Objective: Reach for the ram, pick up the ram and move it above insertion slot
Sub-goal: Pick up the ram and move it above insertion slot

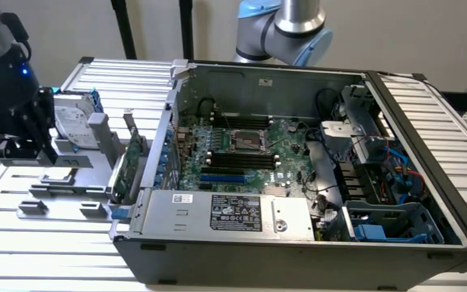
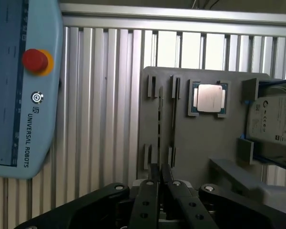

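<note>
Hovering over the grey holder point(image 2: 200, 143) at 9 o'clock from the open computer case point(image 1: 298, 258), the gripper point(image 1: 24, 159) looks pinched on the ram point(image 2: 159, 119), holding the thin stick edge-on by its flat faces, probably so it lines up with the black sockets point(image 1: 242, 159).

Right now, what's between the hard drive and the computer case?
An upright green card stands between the hard drive and the computer case; the exterior view shows it.

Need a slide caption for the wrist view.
Gripper, jaws shut, over gray fixture tray holding CPU and hard drive, teach pendant alongside on slatted table.
</note>
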You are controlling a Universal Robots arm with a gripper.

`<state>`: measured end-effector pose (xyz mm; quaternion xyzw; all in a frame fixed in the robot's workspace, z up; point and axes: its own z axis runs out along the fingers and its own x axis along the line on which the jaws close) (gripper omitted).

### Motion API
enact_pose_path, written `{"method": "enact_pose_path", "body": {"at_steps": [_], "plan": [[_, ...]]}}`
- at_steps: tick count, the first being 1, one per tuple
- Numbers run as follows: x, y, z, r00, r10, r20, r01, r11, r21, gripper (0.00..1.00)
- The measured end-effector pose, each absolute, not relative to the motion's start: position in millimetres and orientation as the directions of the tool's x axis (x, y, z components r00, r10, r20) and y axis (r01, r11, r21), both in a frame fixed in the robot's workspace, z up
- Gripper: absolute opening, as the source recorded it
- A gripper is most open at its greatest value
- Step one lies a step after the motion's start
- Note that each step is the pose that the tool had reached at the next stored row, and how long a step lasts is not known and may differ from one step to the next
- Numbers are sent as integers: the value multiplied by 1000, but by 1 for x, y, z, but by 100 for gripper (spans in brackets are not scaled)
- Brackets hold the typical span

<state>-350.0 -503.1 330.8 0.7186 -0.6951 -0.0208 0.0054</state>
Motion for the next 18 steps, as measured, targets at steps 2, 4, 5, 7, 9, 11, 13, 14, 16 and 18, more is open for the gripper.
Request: {"method": "enact_pose_path", "body": {"at_steps": [2, 4, 5, 7, 9, 11, 13, 14, 16, 18], "plan": [[-346, -503, 339, 36, -999, -24, -999, -37, 38, 13], [-340, -503, 345, 38, -999, -26, -998, -39, 40, 13], [-337, -503, 348, 39, -999, -27, -998, -40, 40, 13], [-331, -503, 353, 39, -999, -30, -998, -41, 42, 13], [-325, -503, 356, 40, -999, -32, -998, -41, 43, 13], [-318, -503, 360, 40, -999, -34, -998, -42, 44, 13], [-311, -503, 364, 41, -999, -36, -998, -42, 45, 13], [-308, -503, 366, 41, -998, -37, -998, -43, 45, 13], [-302, -502, 370, 41, -998, -40, -998, -43, 46, 13], [-295, -502, 374, 41, -998, -42, -998, -43, 47, 13]]}}
